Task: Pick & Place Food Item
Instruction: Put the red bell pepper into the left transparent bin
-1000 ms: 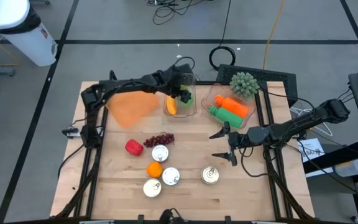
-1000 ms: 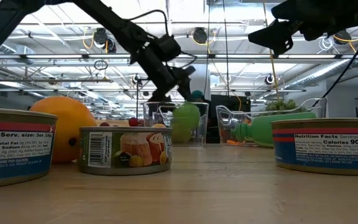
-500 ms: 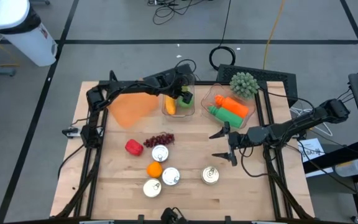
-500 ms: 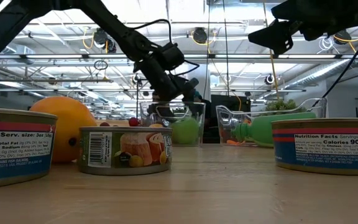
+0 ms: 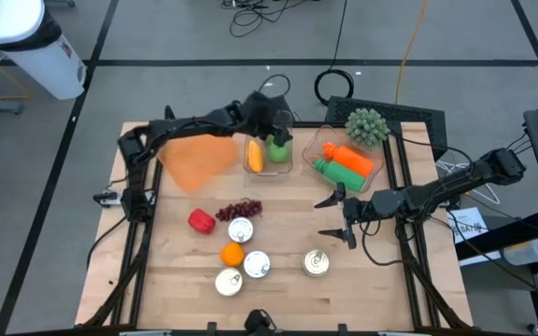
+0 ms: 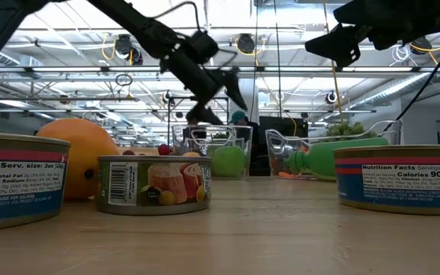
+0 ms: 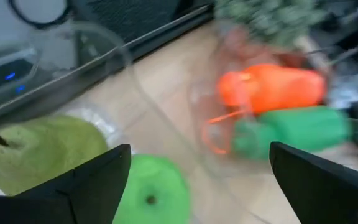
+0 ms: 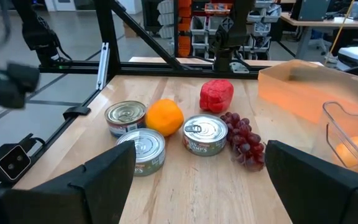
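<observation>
- Left gripper [image 5: 271, 124]: stood raised above the clear square plastic container [image 5: 270, 155] at the far middle of the table, its two dark fingers spread wide and carrying nothing. A second before, it had been dipped inside that container with a green fruit between the fingers; half a second before, it was still low at the rim.
- Green round apple-like fruit [image 5: 279, 147]: lay inside the clear container, free of the fingers, just beside a yellow-orange fruit [image 5: 256, 155]. The left wrist view showed the same green fruit [image 7: 146, 196] below the open fingers, with an olive-green pear-like piece [image 7: 45, 148] beside it.
- Judgement: the release looked complete, so this one placement appeared done and the arm was likely to move clear next.
- Right gripper [image 5: 341, 217]: hung over bare table near the right middle, fingers parted and empty, unmoved across the last second.
- Second clear curved plastic tub [image 5: 318, 145]: held an orange bottle-shaped item [image 5: 355, 157] and a green one [image 5: 326, 168], unchanged.
- Items not yet moved, at the table's near-left: red pepper-like piece [image 5: 201, 220], bunch of dark red grapes [image 5: 241, 209], round orange [image 5: 233, 254], three silver-topped tins [image 5: 241, 230], and a fourth tin [image 5: 317, 264] apart on the right.
- Orange translucent sheet [image 5: 199, 161]: lay under the left arm, unchanged.
</observation>
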